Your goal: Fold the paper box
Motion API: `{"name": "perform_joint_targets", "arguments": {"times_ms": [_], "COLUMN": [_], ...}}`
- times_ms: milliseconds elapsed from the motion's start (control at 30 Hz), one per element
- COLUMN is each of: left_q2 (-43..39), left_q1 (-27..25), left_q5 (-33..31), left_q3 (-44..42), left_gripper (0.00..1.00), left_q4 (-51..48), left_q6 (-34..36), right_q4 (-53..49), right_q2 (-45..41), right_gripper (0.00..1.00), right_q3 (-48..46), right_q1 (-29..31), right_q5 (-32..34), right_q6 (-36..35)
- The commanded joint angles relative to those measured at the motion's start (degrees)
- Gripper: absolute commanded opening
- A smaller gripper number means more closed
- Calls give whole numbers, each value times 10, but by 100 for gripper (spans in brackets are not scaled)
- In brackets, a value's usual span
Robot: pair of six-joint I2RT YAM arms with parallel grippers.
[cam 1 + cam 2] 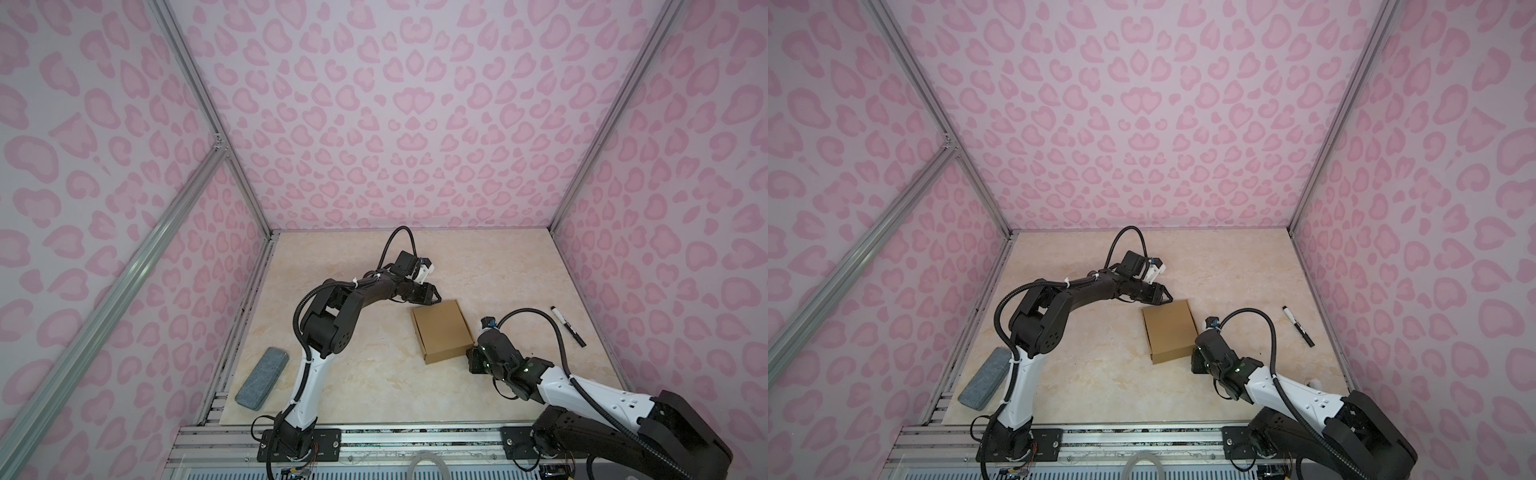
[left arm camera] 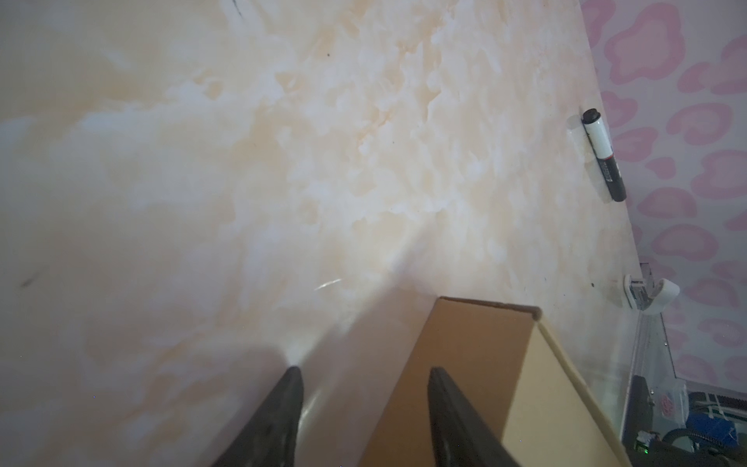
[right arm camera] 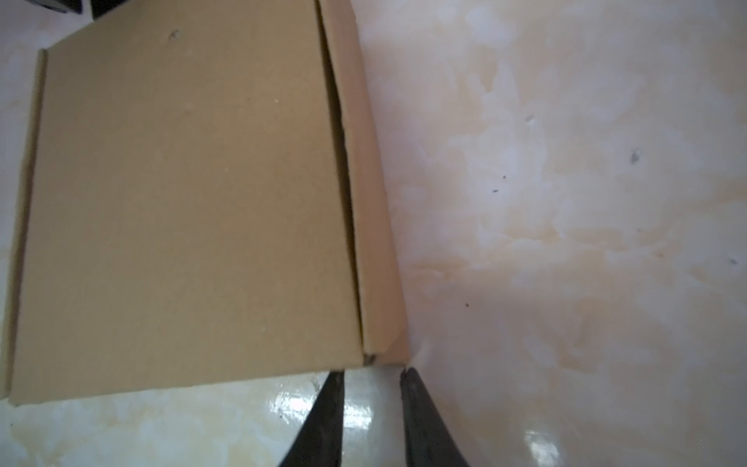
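Observation:
The paper box (image 1: 442, 330) is a closed shallow brown carton lying flat on the marble tabletop, seen in both top views (image 1: 1169, 332). My left gripper (image 1: 435, 298) hovers at its far left corner. In the left wrist view the left gripper (image 2: 366, 372) is open, one finger over the box's side wall (image 2: 477, 347), the other over bare table. My right gripper (image 3: 372, 372) sits at the box's near right corner (image 3: 182, 202). Its jaws stand a narrow gap apart, tips just short of the cardboard edge, nothing between them.
A black and white marker pen (image 1: 568, 326) lies near the right wall, also in the left wrist view (image 2: 604, 155). A grey felt block (image 1: 262, 380) rests at the table's left front edge. Pink patterned walls close three sides.

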Motion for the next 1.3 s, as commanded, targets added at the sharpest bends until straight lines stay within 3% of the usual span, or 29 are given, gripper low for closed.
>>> {"name": "perform_joint_targets", "arguments": {"times_ms": [0,200,567,967,1267], "left_q2": [14,21,18,10,2], "left_q1": [-5,-15,-20,-9,-10], "left_q5": [-15,-6,-5,-9,-9], "left_q3": [-20,-29,-30,-34,-46], "left_gripper": [54,54,54,54,53], "left_q4": [-108,-102,-106,-101,-95], "left_q6": [0,3,7,-4,-10], "right_q4": [37,56,70,85,149], "right_q2": [39,93,91,21,136], "right_gripper": [27,27,26,27,27], "right_q3": [22,48,51,10,68], "right_q1": [-5,-10,-21,118,181], "right_q5": [-9,-25,-22,18,4], "right_q6": [-14,-23,-39,61,65]}}
